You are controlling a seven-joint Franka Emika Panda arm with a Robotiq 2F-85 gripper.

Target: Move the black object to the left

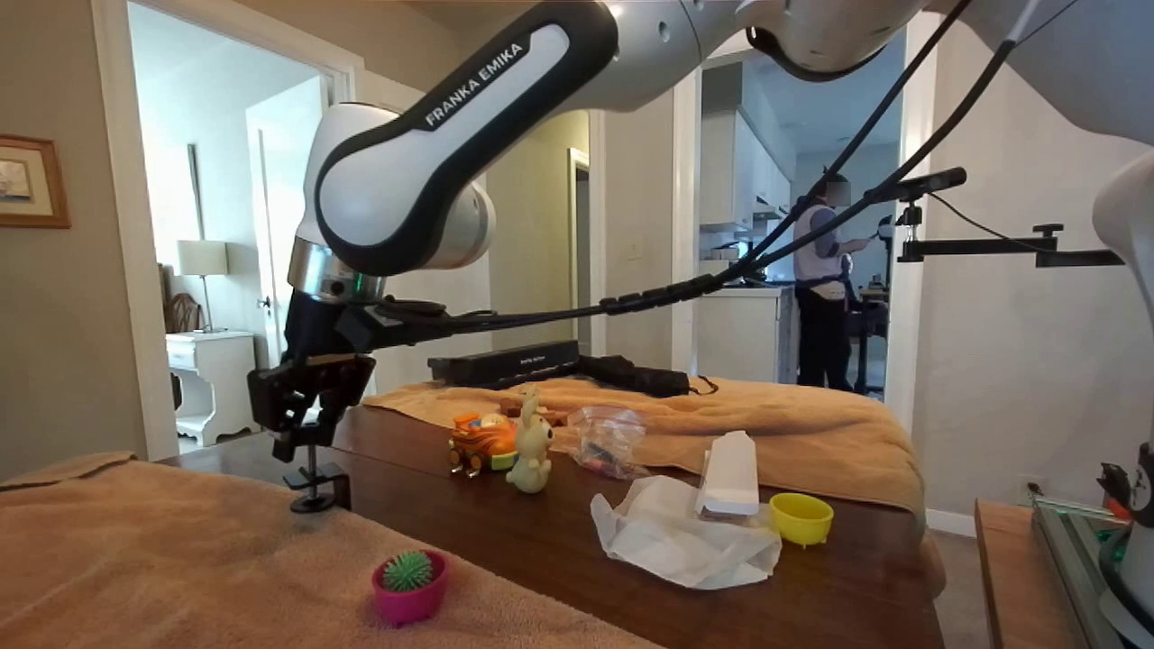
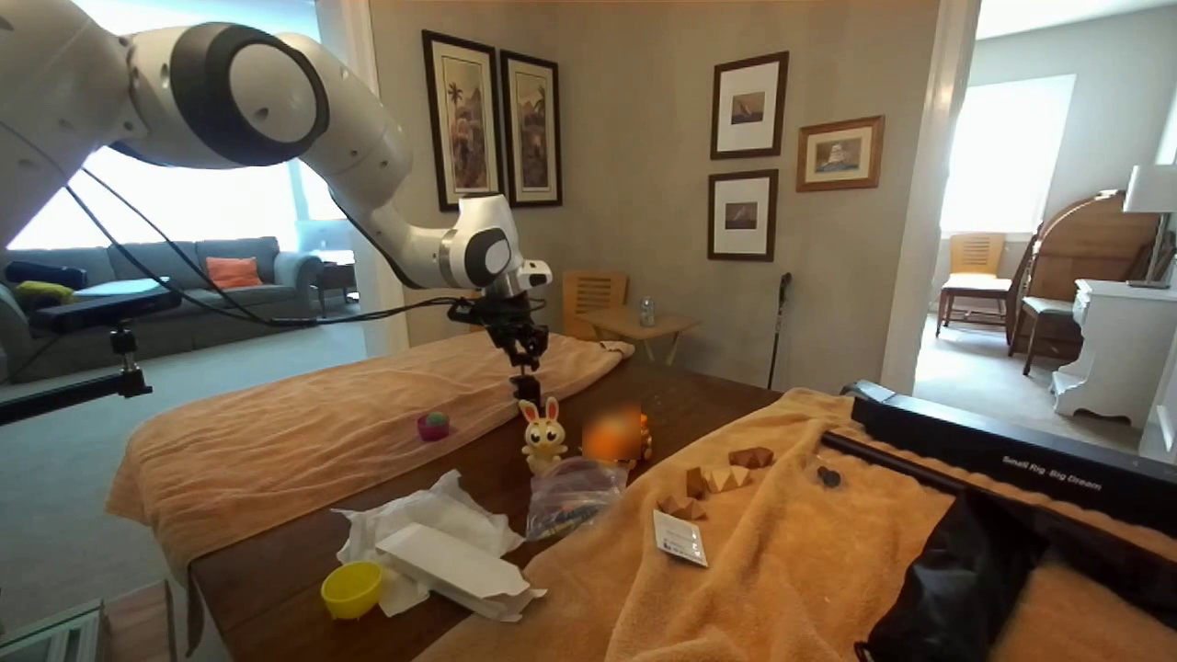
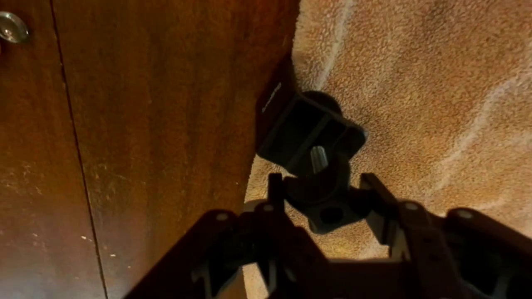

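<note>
The black object (image 1: 337, 487) is a small clamp-like item with a knob on top, a metal stem and a flat foot. It is upright at the edge where the towel meets the dark wooden table; I cannot tell whether its base touches. In an exterior view it (image 2: 526, 388) is partly hidden behind the rabbit toy's ears. In the wrist view its body (image 3: 297, 133) lies just beyond the fingertips. My gripper (image 1: 306, 424) is directly above it, part-closed, pointing down. In the wrist view the gripper (image 3: 324, 185) has its fingers on both sides of the knob, seemingly touching it.
A pink bowl (image 1: 410, 599) with a green spiky ball sits on the near towel (image 1: 180, 577). A rabbit toy (image 1: 530, 451), an orange toy car (image 1: 482, 442), a plastic bag (image 1: 609, 442), white paper (image 1: 667, 541), a white box (image 1: 732, 473) and a yellow bowl (image 1: 801, 518) stand on the table.
</note>
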